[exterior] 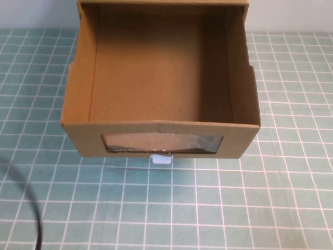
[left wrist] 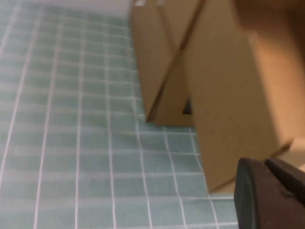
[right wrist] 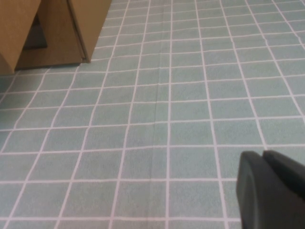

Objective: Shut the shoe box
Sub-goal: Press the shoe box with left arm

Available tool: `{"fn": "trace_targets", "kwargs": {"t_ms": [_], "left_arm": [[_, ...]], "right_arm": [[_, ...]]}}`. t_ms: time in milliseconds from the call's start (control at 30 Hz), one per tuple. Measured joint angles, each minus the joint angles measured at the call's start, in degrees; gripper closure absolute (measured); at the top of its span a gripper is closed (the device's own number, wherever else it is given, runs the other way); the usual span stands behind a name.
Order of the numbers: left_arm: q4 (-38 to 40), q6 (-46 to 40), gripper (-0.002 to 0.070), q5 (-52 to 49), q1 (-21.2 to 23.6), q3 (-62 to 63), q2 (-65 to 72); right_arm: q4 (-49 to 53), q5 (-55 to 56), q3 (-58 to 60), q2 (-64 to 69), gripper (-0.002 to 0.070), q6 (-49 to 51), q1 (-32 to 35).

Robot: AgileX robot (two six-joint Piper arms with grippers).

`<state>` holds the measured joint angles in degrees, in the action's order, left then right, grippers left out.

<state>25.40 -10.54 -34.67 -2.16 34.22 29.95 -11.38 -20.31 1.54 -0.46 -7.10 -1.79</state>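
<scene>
The shoe box (exterior: 161,128) is brown cardboard with its drawer pulled out towards me, open and empty inside. Its front has a clear wrinkled window (exterior: 161,143) with a small white tab (exterior: 161,159) below it. Neither gripper shows in the high view. In the left wrist view my left gripper (left wrist: 265,163) is shut and empty, close beside a cardboard side of the box (left wrist: 224,105). In the right wrist view my right gripper (right wrist: 262,154) is shut and empty above the mat, well away from the box (right wrist: 57,28).
A green mat with a white grid (exterior: 234,198) covers the table around the box. A black cable (exterior: 31,208) curves across the near left corner. The box's outer sleeve (exterior: 244,31) sits at the far edge of the high view.
</scene>
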Motion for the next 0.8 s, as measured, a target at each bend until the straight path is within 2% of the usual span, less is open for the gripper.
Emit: {"fn": "trace_targets", "kwargs": {"t_ms": [200,367,567,800], "left_arm": [[6.45,-15.46,0.0680,-8.07,0.00,22.89,22.38],[11.63,-23.02,0.0680,-14.61,0.00,40.98,40.60],[12.22,-27.28,0.0680,-19.04,-3.28,59.79,56.58],[11.98,-28.30,0.0680,-25.47,-8.00,77.43,71.86]], "right_arm": [[0.00,0.00,0.00,0.00,0.0689,0.00,0.00],[0.00,0.00,0.00,0.00,0.0689,0.00,0.00],[0.00,0.00,0.00,0.00,0.0689,0.00,0.00],[0.00,0.00,0.00,0.00,0.0689,0.00,0.00]]}}
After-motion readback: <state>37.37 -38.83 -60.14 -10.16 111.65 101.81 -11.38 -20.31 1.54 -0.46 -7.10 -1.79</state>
